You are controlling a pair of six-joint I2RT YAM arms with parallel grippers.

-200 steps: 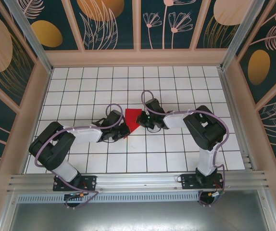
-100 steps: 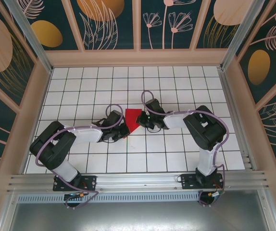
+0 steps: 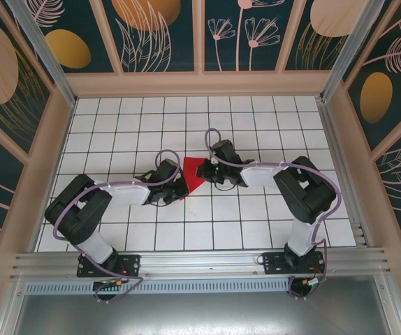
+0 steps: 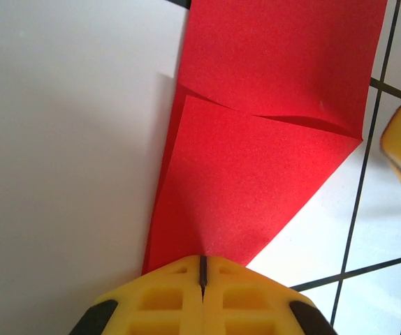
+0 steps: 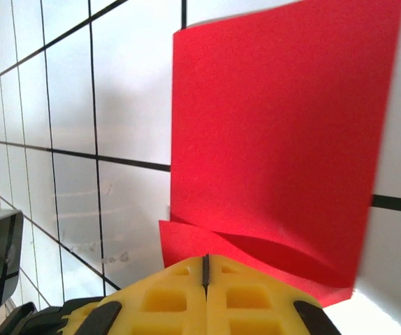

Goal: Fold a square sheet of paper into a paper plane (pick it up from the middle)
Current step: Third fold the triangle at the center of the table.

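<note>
White grid-tiled table [image 3: 117,118], walled by patterned panels. Your thin, bright red square sheet of paper [image 3: 192,173], partly folded, lies mid-table between the arms. The left gripper [image 3: 180,187] has its yellow fingers [image 4: 172,276] closed tight on the sheet's left edge. The right gripper [image 3: 208,172] is shut but empty, just off the right edge. Bare tiles lie open on every side.

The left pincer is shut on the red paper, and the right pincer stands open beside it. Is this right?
Not quite. The left pincer is shut on the paper, but the right pincer is shut too, not open: the right wrist view shows its jaws pressed together with no paper between them.
</note>
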